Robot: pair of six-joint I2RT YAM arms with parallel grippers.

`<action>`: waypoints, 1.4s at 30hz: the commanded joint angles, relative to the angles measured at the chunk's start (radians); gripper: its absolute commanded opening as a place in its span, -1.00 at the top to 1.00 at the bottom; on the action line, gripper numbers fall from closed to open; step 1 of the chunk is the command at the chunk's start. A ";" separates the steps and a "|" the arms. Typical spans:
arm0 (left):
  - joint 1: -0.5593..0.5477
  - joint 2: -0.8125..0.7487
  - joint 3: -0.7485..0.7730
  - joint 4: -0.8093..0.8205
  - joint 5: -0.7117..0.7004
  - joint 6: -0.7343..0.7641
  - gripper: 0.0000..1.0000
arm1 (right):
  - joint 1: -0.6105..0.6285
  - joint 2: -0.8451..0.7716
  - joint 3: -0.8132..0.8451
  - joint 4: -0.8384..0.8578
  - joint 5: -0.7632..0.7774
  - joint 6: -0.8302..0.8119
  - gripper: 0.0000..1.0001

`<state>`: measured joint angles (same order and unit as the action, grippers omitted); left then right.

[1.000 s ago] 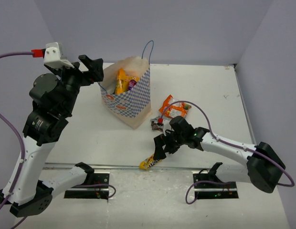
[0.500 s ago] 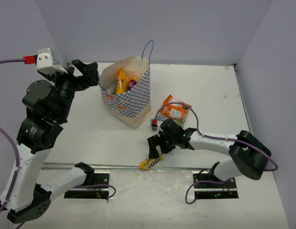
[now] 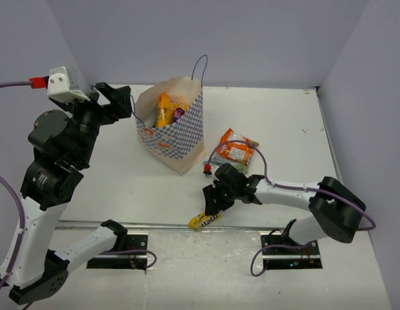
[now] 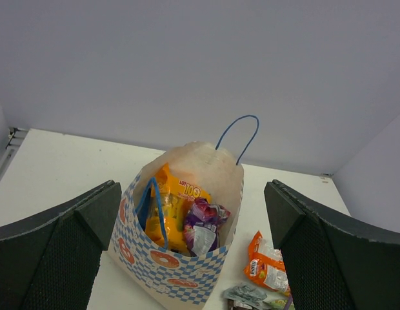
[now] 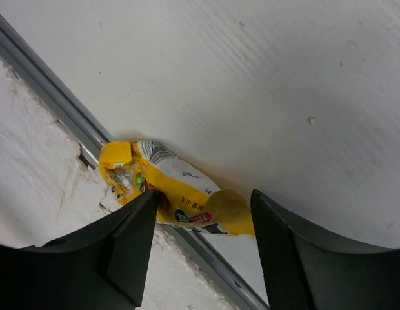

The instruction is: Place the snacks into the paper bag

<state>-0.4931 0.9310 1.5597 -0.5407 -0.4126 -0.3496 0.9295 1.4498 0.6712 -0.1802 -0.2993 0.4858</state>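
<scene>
Lower and nearer the front edge than a second ago, the right hand (image 5: 201, 201) has dropped over the small yellow crinkly foil packet (image 5: 177, 190), and its fingers have drawn in from fully spread. They straddle only part of the packet's length, one dark pad at each side of the wrist view. Whether they have bitten yet I cannot tell. That packet lies at the lower centre of the overhead view, right across the metal rail (image 5: 51, 90) that runs along the front lip of the white bench (image 5: 251, 64).

That's where I'd worry. Closing lengthwise on a limp packet may only buckle it, so it squirts out or gets shoved over the rail and off the bench. The fingertips could also snag on the rail itself.

Further up, right of centre, the orange packet with green (image 3: 237, 150) lies on the bench with a small dark wrapper (image 3: 208, 169) just below it, both apart from the yellow one. Beyond them, upper centre, stands the white paper bag with blue-checked sides (image 3: 180, 139), already holding a yellow-orange bag (image 3: 164, 110) and a purple packet (image 3: 179, 114). The left hand (image 3: 115, 98) hovers spread wide just left of it, holding nothing, so a clumsy drop onto the rim could tip the unsteadied bag.
</scene>
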 commanded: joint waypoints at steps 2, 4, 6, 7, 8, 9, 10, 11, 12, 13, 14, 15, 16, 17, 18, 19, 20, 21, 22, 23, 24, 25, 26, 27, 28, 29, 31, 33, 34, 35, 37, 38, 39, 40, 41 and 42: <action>0.002 -0.024 0.003 0.012 -0.028 -0.012 -1.00 | 0.006 -0.084 -0.047 -0.035 0.025 0.000 0.09; 0.002 -0.029 -0.006 0.013 -0.029 -0.011 -1.00 | 0.005 -0.085 -0.053 -0.035 0.025 -0.001 0.50; 0.002 -0.034 -0.015 0.013 -0.031 -0.011 -1.00 | 0.006 -0.075 -0.048 -0.036 0.026 -0.001 0.75; 0.002 -0.034 -0.015 0.013 -0.028 -0.012 -1.00 | 0.005 -0.071 -0.047 -0.039 0.026 -0.003 0.77; 0.004 -0.034 -0.016 0.015 -0.026 -0.012 -1.00 | 0.006 -0.075 -0.044 -0.042 0.029 -0.003 0.77; 0.002 -0.032 -0.016 0.016 -0.025 -0.014 -1.00 | 0.005 -0.081 -0.041 -0.048 0.031 -0.004 0.77; 0.002 -0.032 -0.016 0.018 -0.020 -0.015 -1.00 | 0.006 -0.103 -0.039 -0.056 0.037 -0.006 0.77; 0.002 -0.031 -0.016 0.018 -0.020 -0.017 -1.00 | 0.006 -0.115 -0.035 -0.067 0.046 -0.009 0.77; 0.002 -0.031 -0.016 0.019 -0.018 -0.017 -1.00 | 0.005 -0.127 -0.022 -0.094 0.049 -0.010 0.76; 0.002 -0.031 -0.016 0.019 -0.020 -0.019 -1.00 | 0.005 -0.143 -0.012 -0.110 0.049 -0.015 0.77; 0.002 -0.031 -0.016 0.019 -0.020 -0.019 -1.00 | 0.005 -0.175 0.001 -0.129 0.052 -0.016 0.79; 0.002 -0.031 -0.018 0.021 -0.020 -0.020 -1.00 | 0.006 -0.193 0.031 -0.163 0.060 -0.018 0.83; 0.002 -0.031 -0.021 0.025 -0.018 -0.022 -1.00 | 0.005 -0.210 0.050 -0.179 0.068 -0.018 0.95; 0.002 -0.032 -0.023 0.025 -0.020 -0.022 -1.00 | 0.005 -0.245 0.073 -0.197 0.078 -0.021 0.99; 0.002 -0.032 -0.026 0.028 -0.020 -0.022 -1.00 | 0.003 -0.261 0.117 -0.223 0.098 -0.019 1.00; 0.002 -0.032 -0.027 0.030 -0.018 -0.023 -1.00 | 0.003 -0.275 0.142 -0.234 0.107 -0.019 1.00; 0.004 -0.032 -0.029 0.033 -0.017 -0.023 -1.00 | 0.003 -0.291 0.169 -0.240 0.117 -0.019 1.00; 0.002 -0.031 -0.029 0.036 -0.015 -0.023 -1.00 | 0.003 -0.295 0.233 -0.263 0.133 -0.023 1.00; 0.002 -0.031 -0.030 0.039 -0.015 -0.023 -1.00 | 0.002 -0.293 0.267 -0.275 0.140 -0.030 1.00; 0.002 -0.031 -0.030 0.041 -0.015 -0.023 -1.00 | 0.002 -0.289 0.307 -0.291 0.144 -0.038 1.00; 0.002 -0.028 -0.029 0.045 -0.014 -0.022 -1.00 | 0.000 -0.273 0.394 -0.321 0.149 -0.042 1.00; 0.002 -0.026 -0.029 0.047 -0.015 -0.022 -1.00 | -0.004 -0.263 0.437 -0.335 0.157 -0.056 1.00; 0.002 -0.024 -0.027 0.050 -0.015 -0.020 -1.00 | -0.008 -0.253 0.483 -0.355 0.160 -0.064 1.00; 0.002 -0.024 -0.026 0.051 -0.015 -0.019 -1.00 | -0.012 -0.229 0.572 -0.363 0.163 -0.073 1.00; 0.002 -0.023 -0.024 0.053 -0.017 -0.019 -1.00 | -0.024 -0.215 0.617 -0.369 0.172 -0.093 1.00; 0.002 -0.023 -0.023 0.053 -0.017 -0.019 -1.00 | -0.032 -0.198 0.666 -0.383 0.173 -0.104 1.00; 0.002 -0.021 -0.020 0.053 -0.015 -0.019 -1.00 | -0.066 -0.134 0.816 -0.400 0.178 -0.133 1.00; 0.002 -0.021 -0.020 0.053 -0.015 -0.019 -1.00 | -0.095 -0.085 0.969 -0.412 0.163 -0.147 0.99; 0.002 -0.021 -0.020 0.053 -0.014 -0.019 -1.00 | -0.122 -0.031 1.016 -0.410 0.154 -0.157 0.98; 0.002 -0.021 -0.020 0.051 -0.014 -0.019 -1.00 | -0.136 -0.002 1.065 -0.412 0.138 -0.161 0.98; 0.002 -0.020 -0.020 0.053 -0.015 -0.020 -1.00 | -0.165 0.093 1.198 -0.410 0.124 -0.173 0.98; 0.002 -0.020 -0.018 0.051 -0.015 -0.020 -1.00 | -0.170 0.125 1.244 -0.412 0.121 -0.179 0.99; 0.002 -0.020 -0.018 0.051 -0.015 -0.019 -1.00 | -0.175 0.162 1.331 -0.415 0.120 -0.181 0.98; 0.002 -0.020 -0.018 0.053 -0.018 -0.019 -1.00 | -0.185 0.199 1.373 -0.416 0.114 -0.176 0.99; 0.002 -0.020 -0.018 0.051 -0.020 -0.017 -1.00 | -0.192 0.278 1.462 -0.416 0.109 -0.170 0.99; 0.002 -0.020 -0.016 0.050 -0.022 -0.014 -1.00 | -0.195 0.318 1.508 -0.416 0.112 -0.161 0.99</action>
<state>-0.4931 0.9096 1.5387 -0.5320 -0.4232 -0.3573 0.7437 1.6520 2.0327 -0.5888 -0.1604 0.3397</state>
